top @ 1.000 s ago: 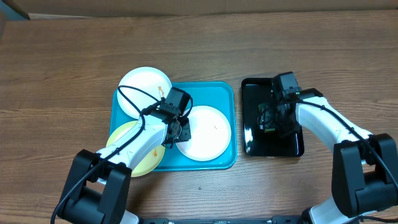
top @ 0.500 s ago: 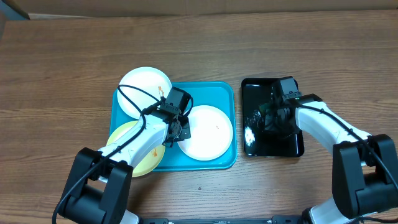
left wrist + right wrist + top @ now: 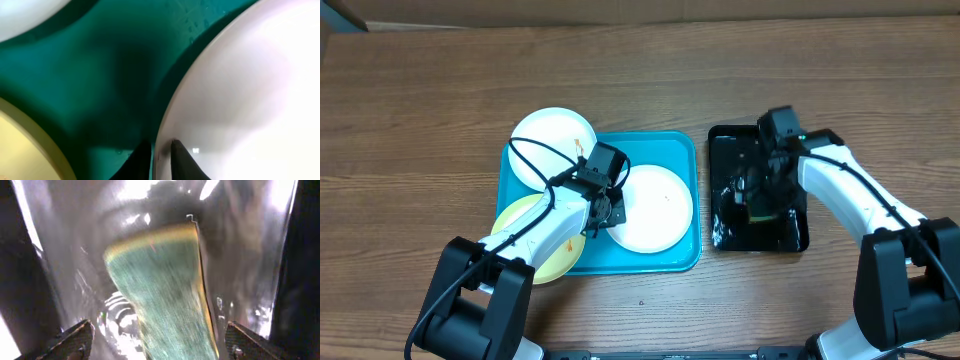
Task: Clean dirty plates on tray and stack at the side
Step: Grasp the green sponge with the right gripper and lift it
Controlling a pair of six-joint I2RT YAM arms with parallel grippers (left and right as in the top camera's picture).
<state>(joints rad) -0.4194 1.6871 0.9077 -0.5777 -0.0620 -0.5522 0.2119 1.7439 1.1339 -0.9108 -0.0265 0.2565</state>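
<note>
Your left tool: narrow, pinching rim of white plate inside tray | yellow plate and second white plate overhang tray's left corners | right tool: wide, above sponge in black tray

A rectangular sponge with a blurred green face and a yellow edge fills the middle of the frame, running from the upper centre down to the bottom edge and leaning slightly to the right. It lies on a glossy black plastic tray, whose wet-looking surface throws bright white glare along the top and lower left. The right gripper straddles it, one dark fingertip in each lower corner, both clear of the sponge's sides.
</note>
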